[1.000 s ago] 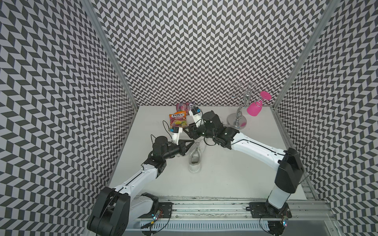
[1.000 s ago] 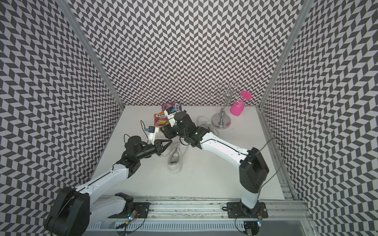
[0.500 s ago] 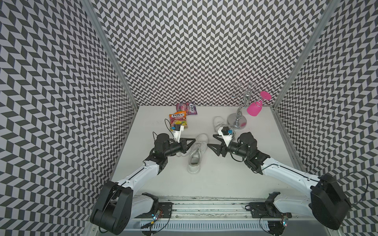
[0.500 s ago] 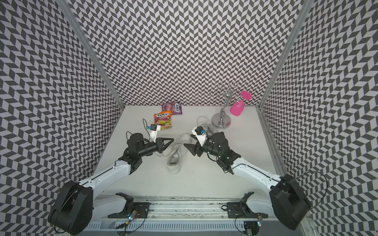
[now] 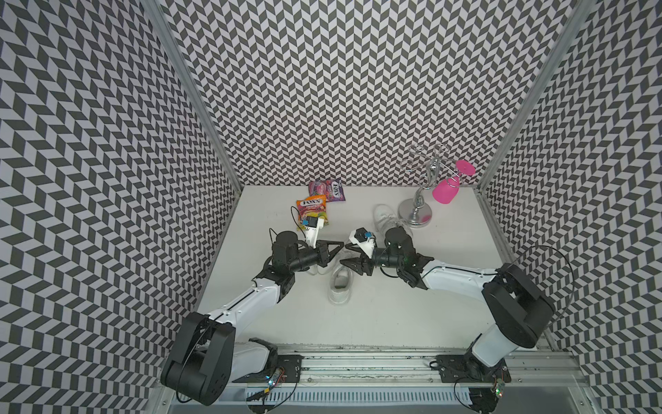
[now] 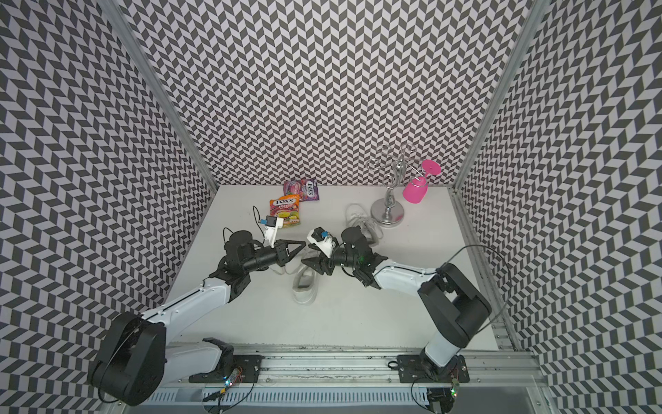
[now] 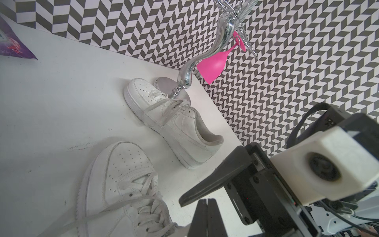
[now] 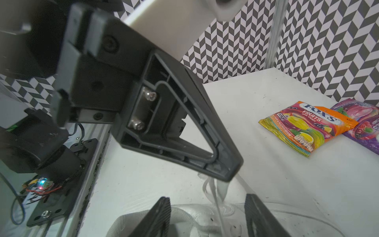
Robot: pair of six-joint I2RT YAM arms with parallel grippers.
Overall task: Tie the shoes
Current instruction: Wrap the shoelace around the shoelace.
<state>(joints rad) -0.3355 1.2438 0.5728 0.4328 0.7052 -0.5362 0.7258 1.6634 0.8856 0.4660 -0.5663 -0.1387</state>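
One white shoe [image 5: 340, 283] [image 6: 304, 283] lies mid-table, toe toward the back wall. The second shoe [image 5: 385, 218] [image 7: 170, 117] rests against the chrome stand. My left gripper [image 5: 342, 244] [image 6: 304, 243] [image 7: 207, 202] is shut on a lace [image 8: 214, 195] of the middle shoe, and the lace hangs from its tip [image 8: 231, 176]. My right gripper [image 5: 345, 255] [image 6: 306, 255] [image 8: 206, 197] faces it from the right, open, just above the shoe's laced top [image 8: 184, 223]. The hanging lace drops between its fingers, touching neither.
A chrome stand [image 5: 415, 215] with a pink glass [image 5: 444, 191] stands at the back right. Two candy bags [image 5: 311, 211] [image 5: 327, 190] lie at the back, behind the left gripper. The patterned walls close three sides, with the metal rail [image 5: 358, 362] in front.
The right arm pulled back from its reach across the back of the shoe, swung to the right side, then came in leftward up to the left gripper's tip. The left gripper barely moved.
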